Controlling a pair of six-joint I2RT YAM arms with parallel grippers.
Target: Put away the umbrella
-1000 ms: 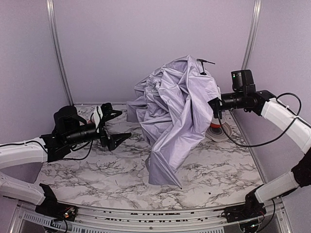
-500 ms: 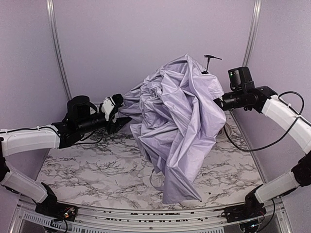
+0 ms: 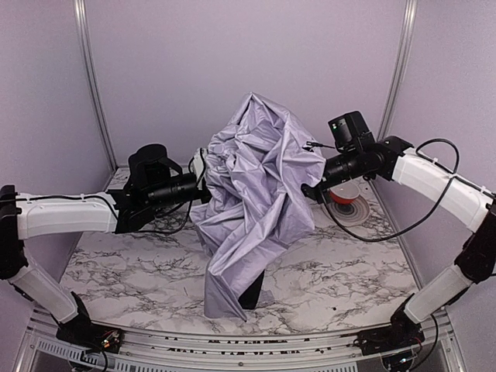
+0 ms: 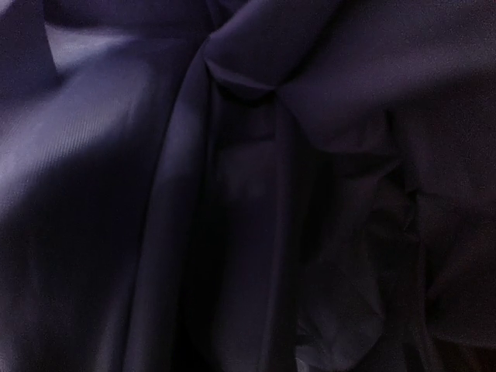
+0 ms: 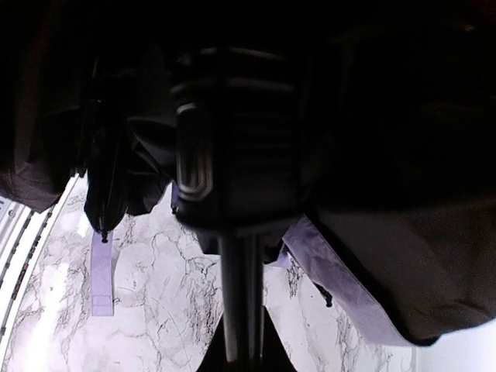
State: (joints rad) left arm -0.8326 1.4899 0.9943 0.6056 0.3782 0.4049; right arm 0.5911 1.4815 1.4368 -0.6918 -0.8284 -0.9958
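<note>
The left jaws are closed and buried in the left side of the umbrella [image 3: 260, 178]. The left wrist view shows only dim folds of fabric [image 4: 232, 194], so they seem to be pinching a fold of canopy, though the contact itself is hidden. The right jaws are clamped at the far right of the bundle, where the right wrist view shows the thin shaft [image 5: 240, 310] running below a dark ribbed part.

The umbrella hangs between the two arms above the middle of the marbled tabletop [image 3: 341, 279]. It is collapsed but loose and crumpled, and its lowest folds droop to the tabletop on the near side.

The step in hand looks like gathering the slack canopy against the shaft. Next, the fabric probably needs drawing in and wrapping tight so the lavender strap [image 5: 101, 271] can close around it.

A bowl, white inside and red-orange outside [image 3: 346, 195], sits at the far right, just under the right arm [image 3: 434, 178]. The billowing cloth hides both grips, which is the main obstacle.
</note>
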